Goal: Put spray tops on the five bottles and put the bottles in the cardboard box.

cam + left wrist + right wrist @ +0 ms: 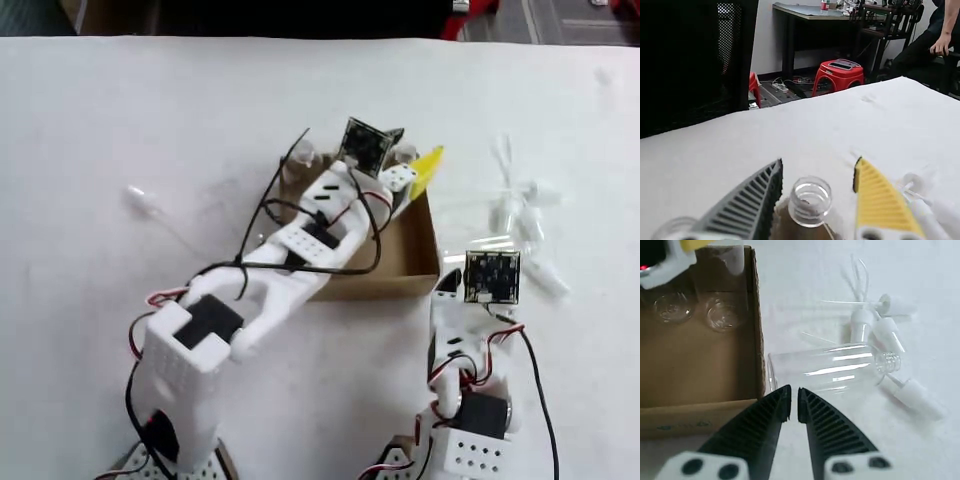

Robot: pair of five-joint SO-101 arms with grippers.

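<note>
Cardboard box: one bottle lies beside it (four spray tops near).

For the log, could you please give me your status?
Left fingers open around a topless bottle in the box. Right fingers nearly shut, empty, by a bottle lying outside. Spray tops loose nearby.

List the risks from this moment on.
1. Two open-necked bottles stand in the cardboard box while the spray tops lie outside on the table; they may end up boxed without tops.
2. The left gripper straddles an uncapped bottle; closing off-centre could tip it.
3. The lying bottle beside the box may roll if the right gripper nudges it.
</note>
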